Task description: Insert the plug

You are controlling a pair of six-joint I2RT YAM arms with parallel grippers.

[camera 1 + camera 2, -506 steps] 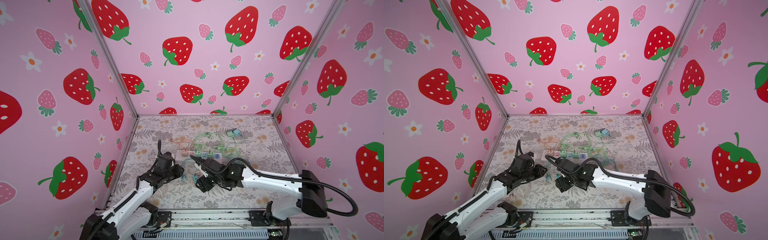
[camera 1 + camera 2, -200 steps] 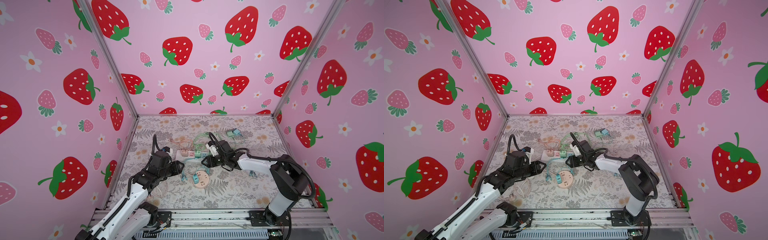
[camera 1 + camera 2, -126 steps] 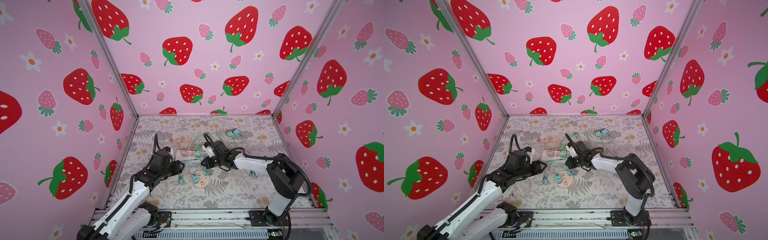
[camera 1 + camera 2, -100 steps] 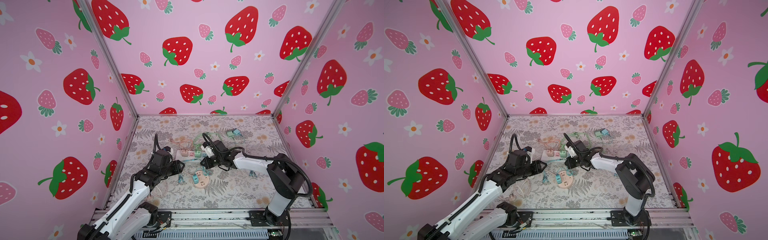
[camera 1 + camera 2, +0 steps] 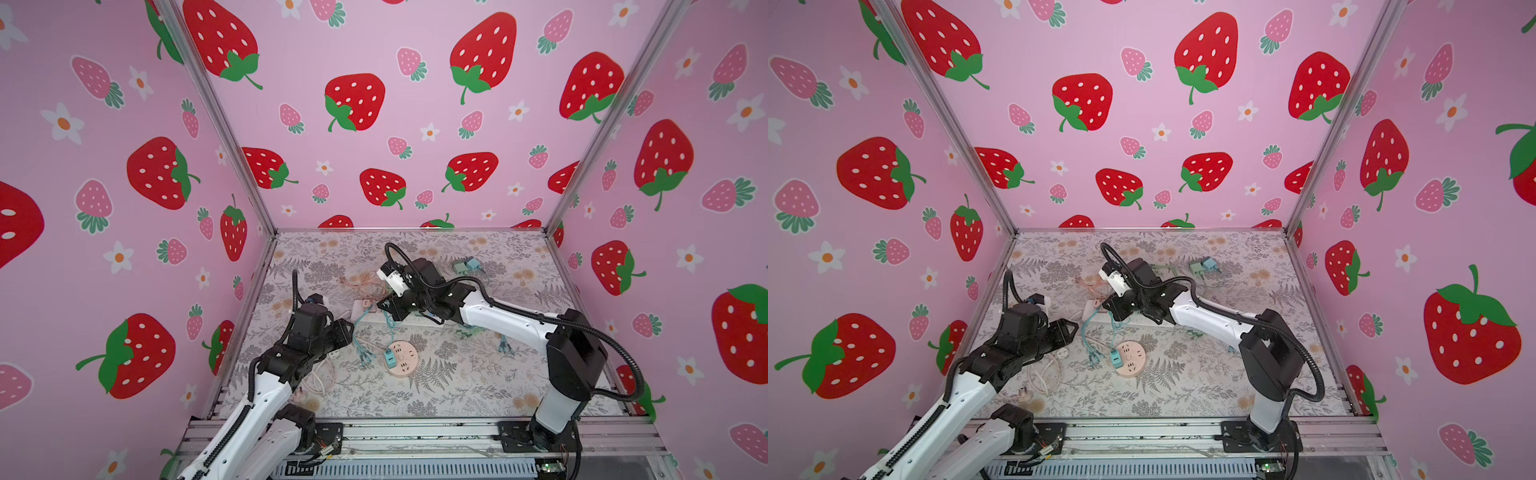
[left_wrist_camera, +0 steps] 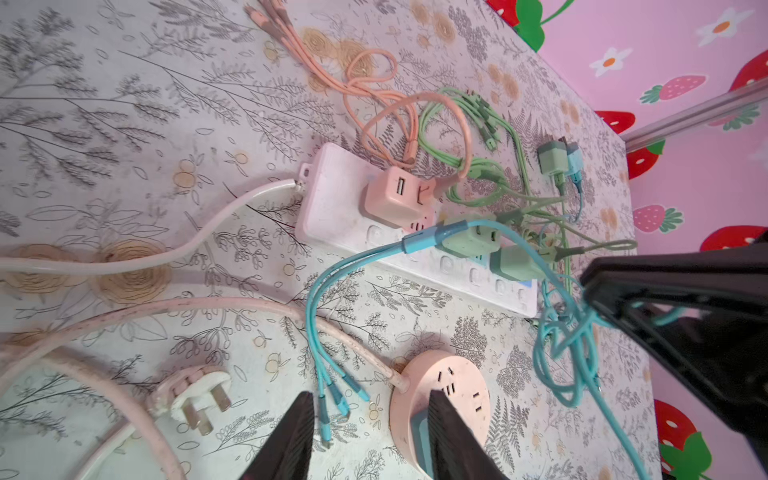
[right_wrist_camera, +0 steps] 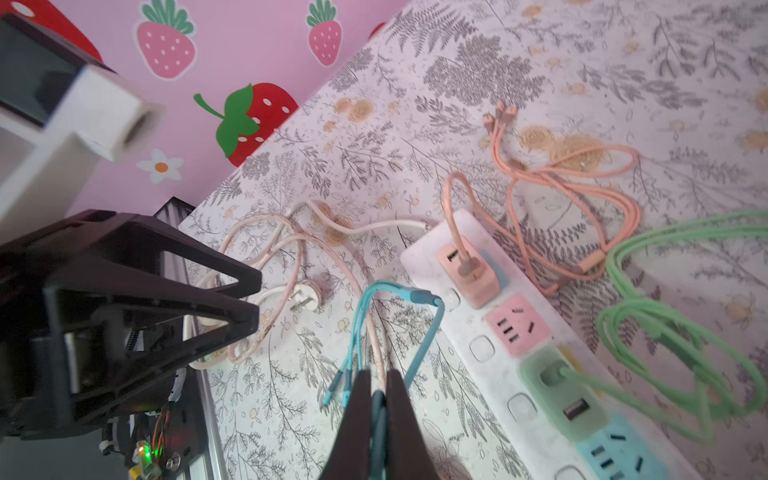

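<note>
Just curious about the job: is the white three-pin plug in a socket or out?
Out: the plug lies on the table, prongs bare, apart from the round socket.

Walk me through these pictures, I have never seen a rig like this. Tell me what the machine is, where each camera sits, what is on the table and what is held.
This is a two-armed robot: a left arm and a right arm, each ending in a two-fingered gripper. The two wide pictures come from a camera pair high above, looking down on the flowered table. The two close pictures come from cameras on the arms' wrists. On the table lie a white power strip with charger blocks plugged in, a round pink socket, a loose white three-pin plug and several coloured cables. The right gripper is shut on the teal cable. The left gripper is open, holding nothing, near the round socket.
</note>
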